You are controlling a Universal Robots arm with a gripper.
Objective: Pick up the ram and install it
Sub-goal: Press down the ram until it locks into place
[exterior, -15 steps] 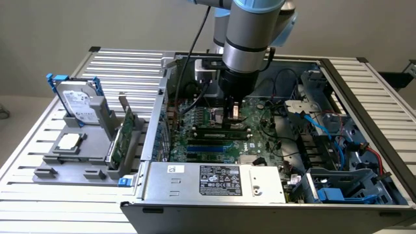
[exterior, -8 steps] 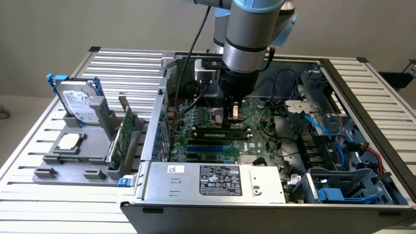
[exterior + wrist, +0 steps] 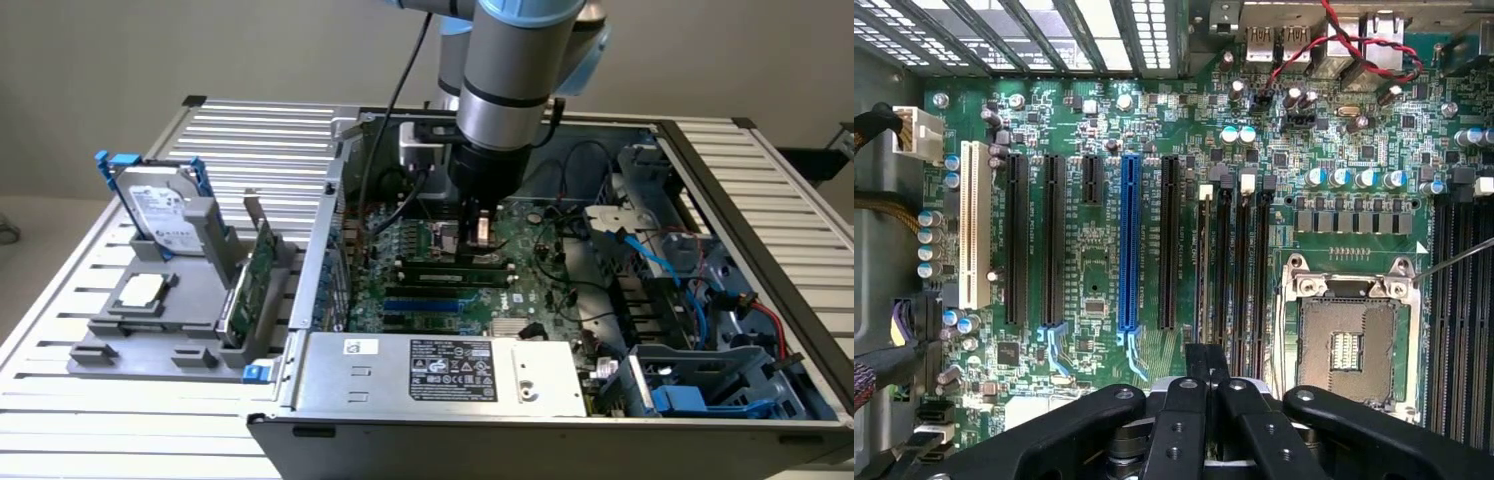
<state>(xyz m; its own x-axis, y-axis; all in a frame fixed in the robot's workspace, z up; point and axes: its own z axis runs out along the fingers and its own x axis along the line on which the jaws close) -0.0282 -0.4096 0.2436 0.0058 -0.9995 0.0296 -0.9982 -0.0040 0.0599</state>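
Here the gripper (image 3: 1206,372) is fully closed, empty, above the motherboard (image 3: 1104,200).

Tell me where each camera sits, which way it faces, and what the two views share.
Exterior view: off the arm, high, looking down at the open computer case on the slatted table; the arm reaches down inside, pincer shut over the motherboard.
Wrist view: on the wrist, looking down onto the motherboard; the black pincer shows.
Shared: motherboard, its blue slot, pincer.

Hand (image 3: 479,238) above motherboard (image 3: 527,285) inside computer case (image 3: 400,395), ram (image 3: 461,268) beneath
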